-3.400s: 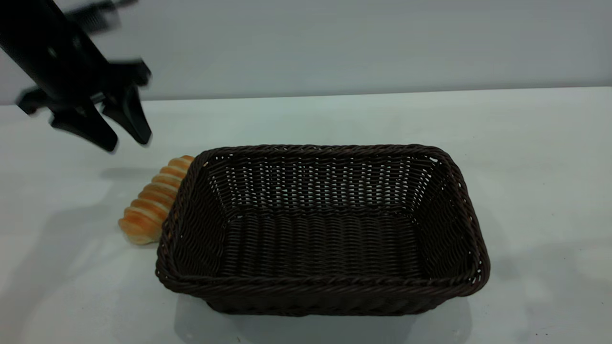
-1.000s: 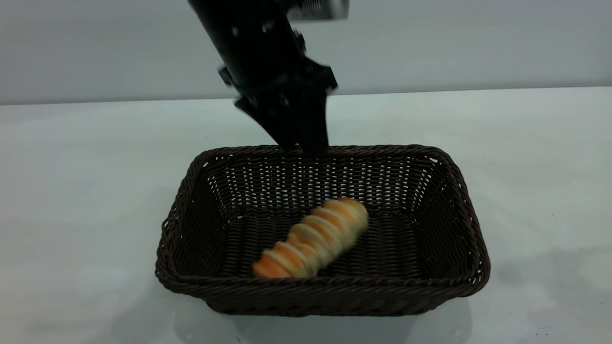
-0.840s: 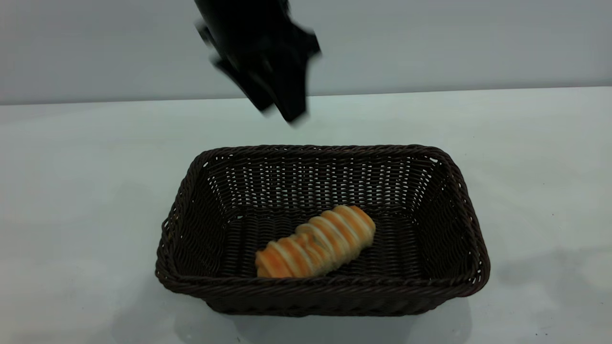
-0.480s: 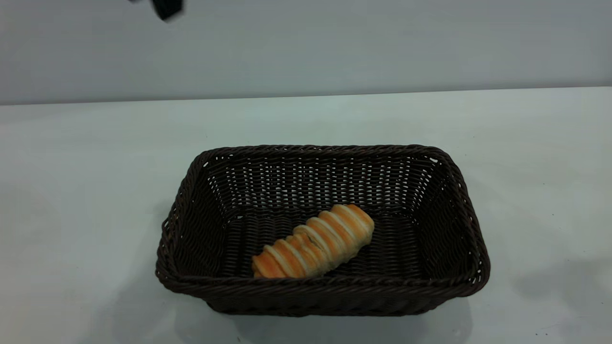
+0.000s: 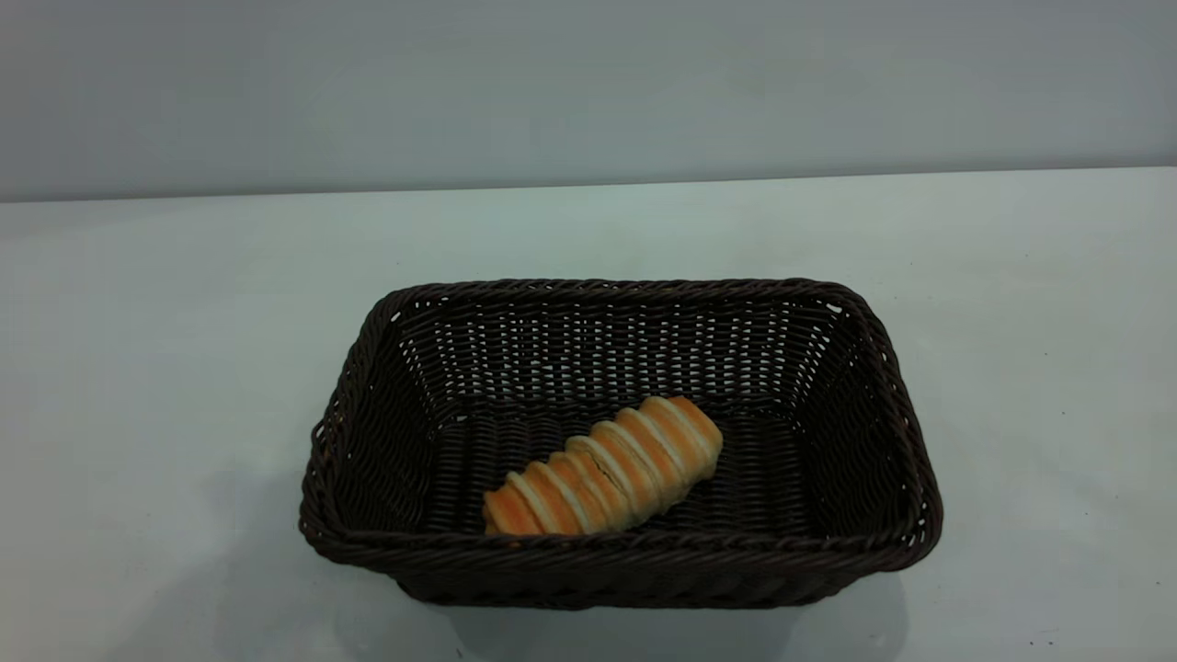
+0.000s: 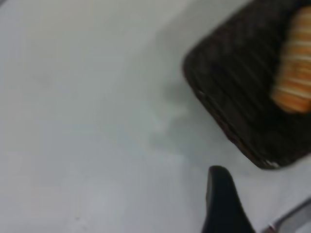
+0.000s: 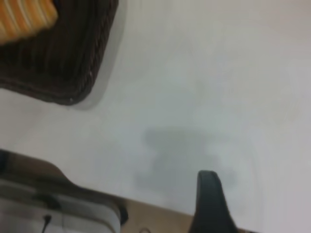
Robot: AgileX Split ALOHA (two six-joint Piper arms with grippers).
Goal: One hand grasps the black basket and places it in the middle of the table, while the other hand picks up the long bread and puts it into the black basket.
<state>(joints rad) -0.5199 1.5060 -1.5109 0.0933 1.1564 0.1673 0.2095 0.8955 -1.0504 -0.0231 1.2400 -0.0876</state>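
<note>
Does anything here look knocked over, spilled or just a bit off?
Nothing stands out. The black basket sits flat on the table, and the long bread lies whole on its floor, just angled diagonally rather than square to the sides.

long bread (image 5: pixel 602 467) now inside black basket (image 5: pixel 625 552); left tool (image 6: pixel 221 204) withdrawn

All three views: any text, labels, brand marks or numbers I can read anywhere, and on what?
None: no text, label, brand or number shows in any view.
The black basket is plain wicker.
The long bread lying in it bears only pale ridges.
The table has a few dark specks, no marks.
The finger of the left gripper and that of the right gripper are plain black.
</note>
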